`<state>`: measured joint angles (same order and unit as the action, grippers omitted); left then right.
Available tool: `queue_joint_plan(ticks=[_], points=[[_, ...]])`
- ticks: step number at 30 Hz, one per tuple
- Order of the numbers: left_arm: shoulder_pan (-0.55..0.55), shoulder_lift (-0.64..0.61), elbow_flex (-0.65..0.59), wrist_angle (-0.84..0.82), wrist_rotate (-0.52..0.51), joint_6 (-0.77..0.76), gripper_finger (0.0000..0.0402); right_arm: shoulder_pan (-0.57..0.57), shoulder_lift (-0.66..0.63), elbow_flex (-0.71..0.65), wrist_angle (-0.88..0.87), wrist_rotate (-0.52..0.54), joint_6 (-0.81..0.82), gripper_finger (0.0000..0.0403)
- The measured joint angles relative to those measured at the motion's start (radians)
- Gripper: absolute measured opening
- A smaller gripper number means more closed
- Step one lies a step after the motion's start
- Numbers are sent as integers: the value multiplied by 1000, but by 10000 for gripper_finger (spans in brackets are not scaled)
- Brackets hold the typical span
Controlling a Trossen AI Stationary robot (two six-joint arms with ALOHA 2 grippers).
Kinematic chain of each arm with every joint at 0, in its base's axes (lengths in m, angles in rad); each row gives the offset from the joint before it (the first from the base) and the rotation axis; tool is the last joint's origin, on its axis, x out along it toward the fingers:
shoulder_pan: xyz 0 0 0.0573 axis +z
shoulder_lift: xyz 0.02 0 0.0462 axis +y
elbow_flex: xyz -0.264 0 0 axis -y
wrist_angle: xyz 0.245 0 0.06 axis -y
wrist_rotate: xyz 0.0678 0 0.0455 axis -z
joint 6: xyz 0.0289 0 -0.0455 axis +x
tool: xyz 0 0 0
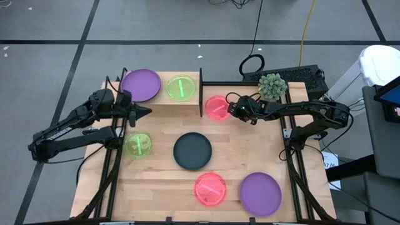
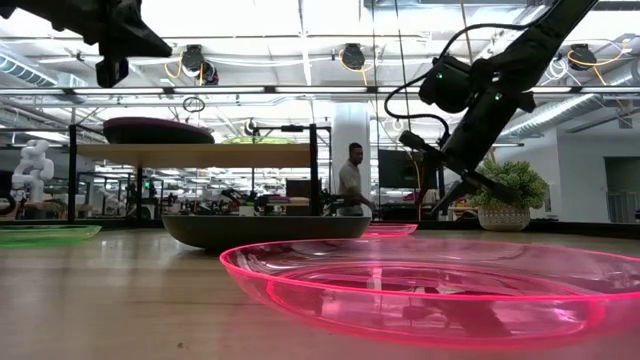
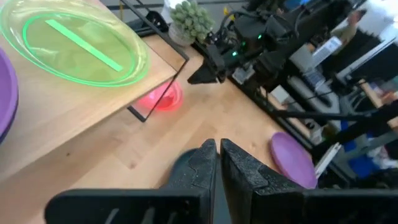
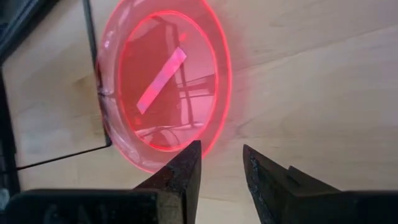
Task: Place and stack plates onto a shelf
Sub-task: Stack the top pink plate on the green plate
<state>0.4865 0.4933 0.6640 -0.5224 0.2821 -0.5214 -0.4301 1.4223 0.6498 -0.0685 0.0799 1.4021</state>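
Note:
The shelf point(image 1: 161, 100) stands at the table's far side. It carries a purple plate point(image 1: 142, 84) and a green plate point(image 1: 181, 87). A pink plate point(image 1: 216, 108) lies on the table against the shelf's right end panel point(image 1: 200, 94). My right gripper point(image 4: 221, 155) is open just right of this pink plate point(image 4: 165, 81). My left gripper point(image 3: 217, 152) is shut in the air in front of the shelf's left half. On the table lie a green plate point(image 1: 138, 145), a dark plate point(image 1: 192, 150), a pink plate point(image 1: 210, 189) and a purple plate point(image 1: 260, 194). Only one dark plate shows. My right gripper stands open at the pink plate's near rim point(image 4: 180, 155), coming from the table's right. One finger point(image 4: 186, 168) overlaps the rim in the wrist view, but I cannot tell whether it touches.
A small potted plant point(image 1: 272, 86) and a keyboard point(image 1: 294, 76) sit at the far right corner behind my right arm. The shelf's black end panels stand upright. Bare wood shows between the dark plate and the shelf. A person point(image 2: 352, 180) stands in the room behind.

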Motion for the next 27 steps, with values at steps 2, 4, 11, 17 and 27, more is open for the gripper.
queue_joint_plan(ticks=[2, 4, 11, 17, 27], points=[[-24, 11, 0, 0, -19, 4, 27, 0, 0, 0, -7, 4, 0, 105], [-51, 22, 0, 1, -22, 4, 28, 0, 2, 0, -17, 24, 8, 105], [-154, 37, 0, 2, -87, -13, 28, -7, 23, -16, -10, 28, 33, 105], [-228, 37, 0, 3, -165, -11, 28, -7, 64, -15, 56, 19, 16, 105], [-287, 37, 0, 8, -231, -12, 28, -19, 94, -15, 110, -3, -29, 105]])
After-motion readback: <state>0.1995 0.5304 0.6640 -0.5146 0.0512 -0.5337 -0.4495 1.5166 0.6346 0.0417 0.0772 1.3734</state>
